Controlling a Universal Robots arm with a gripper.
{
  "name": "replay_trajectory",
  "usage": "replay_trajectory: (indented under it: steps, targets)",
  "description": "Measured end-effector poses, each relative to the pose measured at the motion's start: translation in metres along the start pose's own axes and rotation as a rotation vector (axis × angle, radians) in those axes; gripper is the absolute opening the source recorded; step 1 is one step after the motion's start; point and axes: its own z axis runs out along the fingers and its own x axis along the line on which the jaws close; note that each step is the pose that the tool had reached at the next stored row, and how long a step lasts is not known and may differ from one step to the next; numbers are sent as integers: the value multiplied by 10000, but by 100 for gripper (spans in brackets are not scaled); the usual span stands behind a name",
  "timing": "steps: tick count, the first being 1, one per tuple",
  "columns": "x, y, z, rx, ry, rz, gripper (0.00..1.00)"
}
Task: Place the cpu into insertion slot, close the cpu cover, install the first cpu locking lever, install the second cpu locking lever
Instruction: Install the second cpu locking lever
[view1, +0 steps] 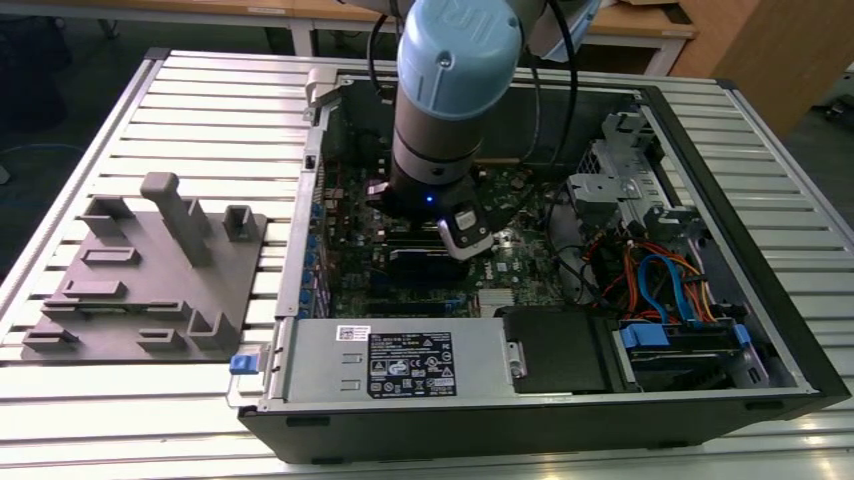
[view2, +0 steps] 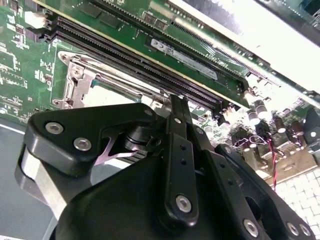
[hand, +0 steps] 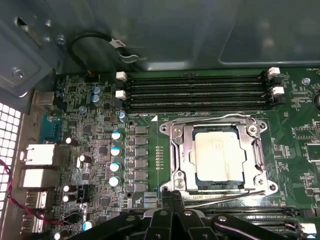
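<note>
The claw (hand: 172, 200), fingers seemingly pressed together, hovers beside the cpu cover (hand: 181, 150) lying over the cpu (hand: 219, 155); the computer case (view1: 747, 330) sits on a slatted metal worktop (view1: 200, 110).

Seated flat in the insertion slot (hand: 218, 160) on the green board: the cpu (hand: 218, 156), its pale silvery top showing through the window of the cpu cover (hand: 186, 155). Lowered over the chip, the cover's silvery frame, with thin wire levers (hand: 225, 118) running along its edges.
</note>
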Motion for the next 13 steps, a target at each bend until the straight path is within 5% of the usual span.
replay_trajectory:
  steps: [13]
  targets:
    - [-2,-46,-2,-34,1,0,10]
